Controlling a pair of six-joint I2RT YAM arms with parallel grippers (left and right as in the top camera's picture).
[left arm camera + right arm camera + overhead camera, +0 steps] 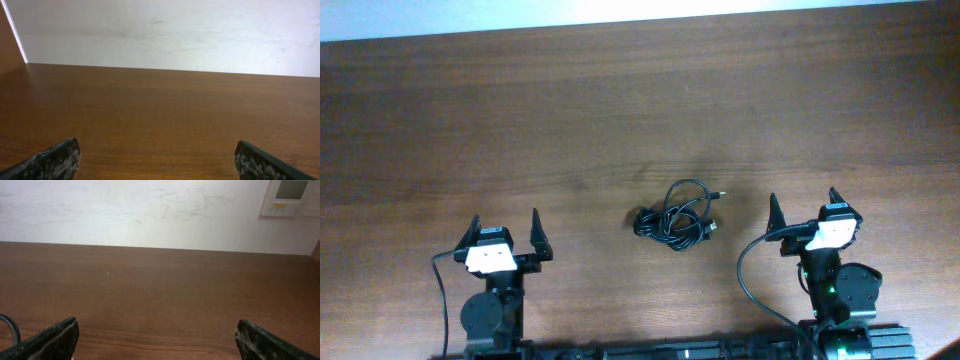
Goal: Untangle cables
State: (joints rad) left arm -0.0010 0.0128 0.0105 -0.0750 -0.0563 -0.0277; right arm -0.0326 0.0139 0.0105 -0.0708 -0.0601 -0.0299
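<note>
Thin black flexible cables [670, 228], bunched in one small tangled bundle, lie flat on the brown wooden tabletop [520, 120], slightly right of its middle and toward its near side. The left part of the bundle is a dense knot, from which rounded loose loops spread toward the far side and the right. Two short tails with small plug ends [719, 196] project from the bundle's right side, one farther away than the other.

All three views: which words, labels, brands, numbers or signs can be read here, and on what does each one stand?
No text can be read in any view.
Wall panel, right wrist view: a display and small marks, too blurred to read.
White plate on the left gripper, and a like one on the right gripper, overhead view: marks too small to read.
</note>
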